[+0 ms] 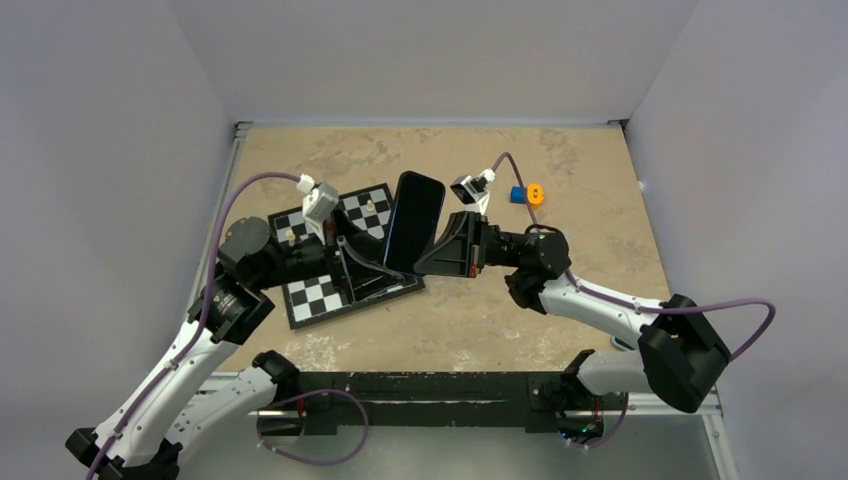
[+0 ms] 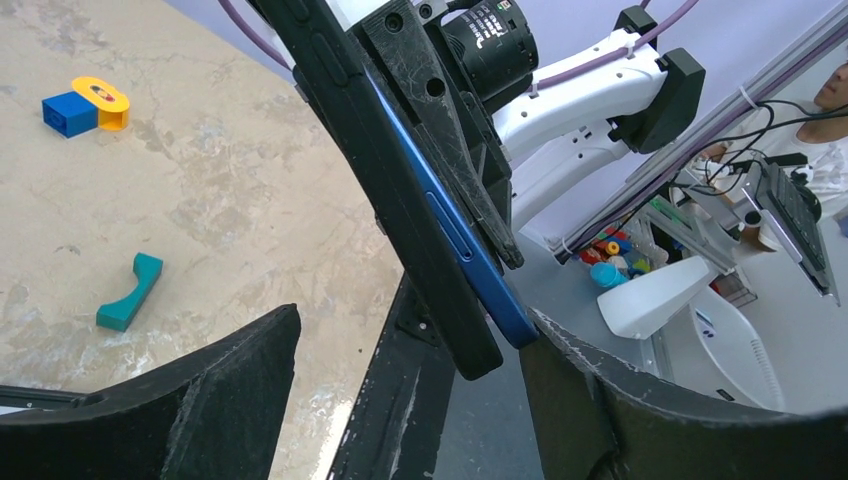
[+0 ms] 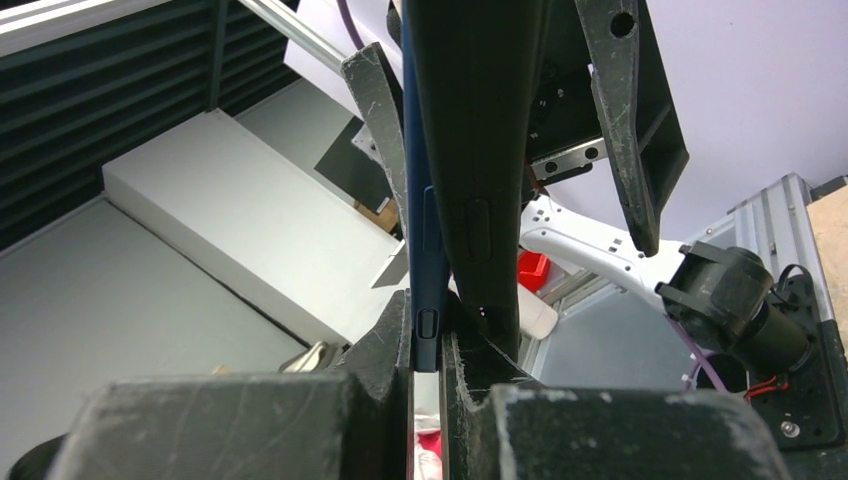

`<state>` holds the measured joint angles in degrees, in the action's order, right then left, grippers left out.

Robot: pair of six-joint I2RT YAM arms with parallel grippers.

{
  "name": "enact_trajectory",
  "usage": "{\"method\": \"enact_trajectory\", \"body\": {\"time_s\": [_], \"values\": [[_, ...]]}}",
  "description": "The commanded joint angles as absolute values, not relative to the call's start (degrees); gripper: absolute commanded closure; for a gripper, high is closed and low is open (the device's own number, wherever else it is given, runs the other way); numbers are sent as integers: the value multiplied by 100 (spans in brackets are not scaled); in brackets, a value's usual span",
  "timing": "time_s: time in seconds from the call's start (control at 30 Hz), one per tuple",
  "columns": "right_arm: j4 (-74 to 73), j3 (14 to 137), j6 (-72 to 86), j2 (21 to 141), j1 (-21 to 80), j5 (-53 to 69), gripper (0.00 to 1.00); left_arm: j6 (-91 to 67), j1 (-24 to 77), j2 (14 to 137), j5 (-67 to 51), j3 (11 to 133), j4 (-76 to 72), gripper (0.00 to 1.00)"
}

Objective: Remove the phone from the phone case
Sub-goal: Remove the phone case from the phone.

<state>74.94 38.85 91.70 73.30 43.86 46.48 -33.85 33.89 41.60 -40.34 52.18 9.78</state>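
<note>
Chessboard [image 1: 320, 295] lies beneath. Phone case [image 2: 395, 200], which I judge a thin, bendy shell, and phone [image 2: 458, 240], stiff, slick and breakable, sit mid-air, partly parted. My right gripper [image 3: 428, 350] pinches the phone's blue edge. My left gripper [image 2: 412, 318] stands spread around both, and should take the case rim. Teal piece [image 2: 130, 292] and blue block [image 2: 68, 112] lie well apart.

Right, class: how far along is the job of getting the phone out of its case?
Done: one long edge of the blue phone sits outside the thin black phone case. In hand: the right hand is clamped on that blue edge, while the left hand stands open around both. Left: the two lie pressed together, so the phone must be pulled fully free.
</note>
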Motion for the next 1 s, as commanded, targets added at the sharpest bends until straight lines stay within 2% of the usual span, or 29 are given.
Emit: {"method": "enact_trajectory", "body": {"time_s": [0.0,0.17,0.3,0.43,0.53,0.73,0.87,0.97], "values": [[8467,3924,9386,7290,4412,4579,100,-3138,3390,4141,-4014,5320,856,17],[8628,3896,9480,7350,4411,4558,100,-3070,3390,4132,-4047,5279,792,30],[8732,3940,9553,7436,4415,4536,100,-3071,3388,4157,-4051,5308,746,33],[9018,3912,9716,7554,4421,4520,100,-3027,3393,4134,-4105,5319,677,25],[9261,3885,9871,7617,4420,4480,100,-2940,3391,4132,-4094,5301,729,23],[9216,3895,9861,7603,4432,4473,100,-2853,3392,4140,-3998,5251,790,32],[9213,3896,9872,7632,4434,4466,100,-2864,3392,4109,-4075,5223,717,23],[9245,3894,9883,7638,4447,4451,100,-2823,3391,4062,-4068,5172,707,20]]}}
